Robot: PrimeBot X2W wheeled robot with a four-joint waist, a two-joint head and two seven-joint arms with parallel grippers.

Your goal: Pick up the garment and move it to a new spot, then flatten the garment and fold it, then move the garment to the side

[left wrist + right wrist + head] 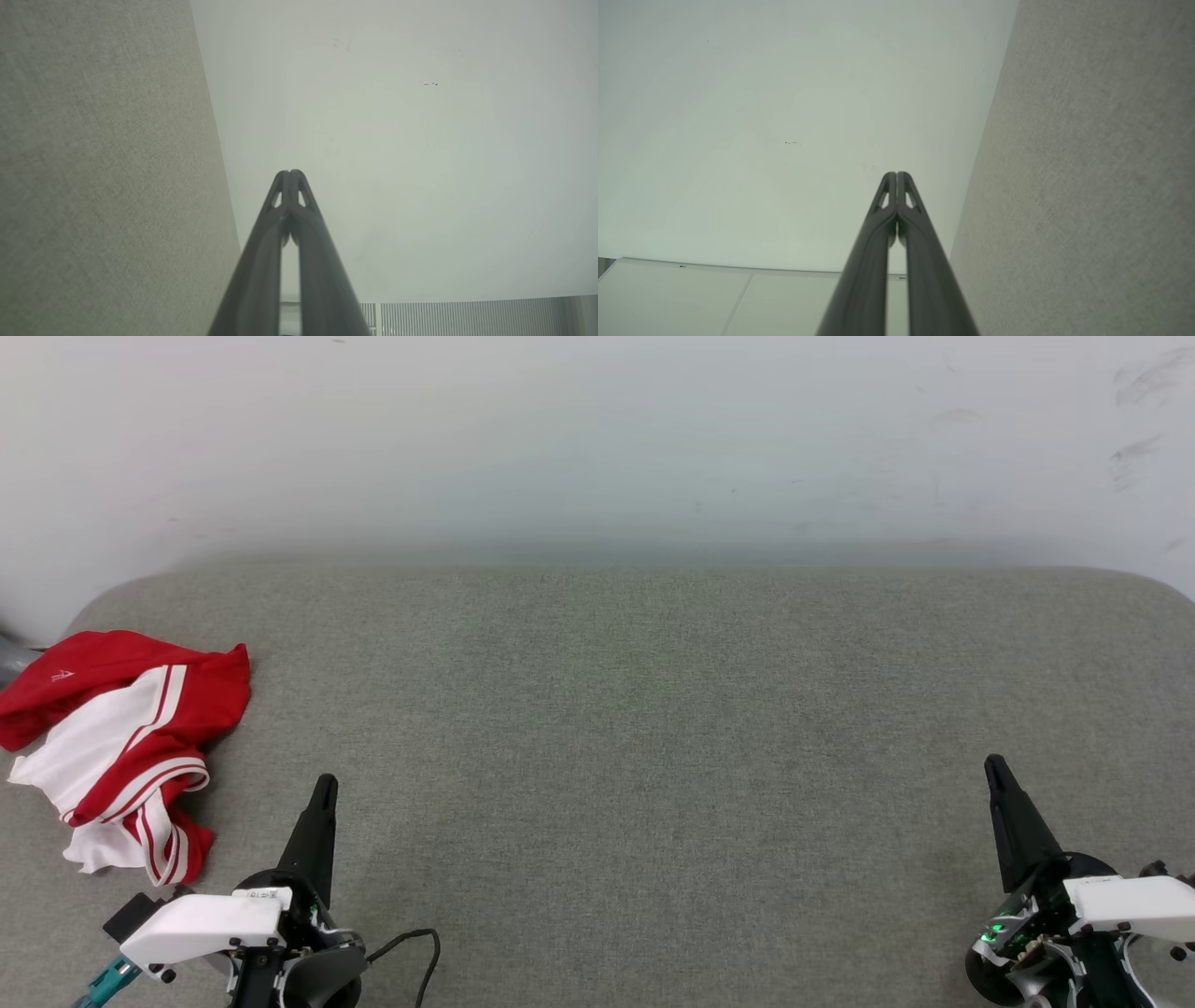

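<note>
Garment [121,747] lies crumpled at the far left end of the grey padded surface [616,728], red body bunched over the white sleeves, striped trim twisted. Its left side reaches the surface's rounded edge.

Left gripper [324,784] hovers just beside the heap, to its right, not touching, fingers pressed together. Right gripper [992,765] is well apart at the far right, fingers likewise together. Both hold nothing.

Risks as we judge them:
- Going in with the fingers together would only shove the heap toward the edge, and it could slide off.
- The cloth looks thin and layered. A pinch may catch one sleeve or a trim strip, so the rest trails and twists on the lift.
- A low grab may also snag the padding's weave.
</note>
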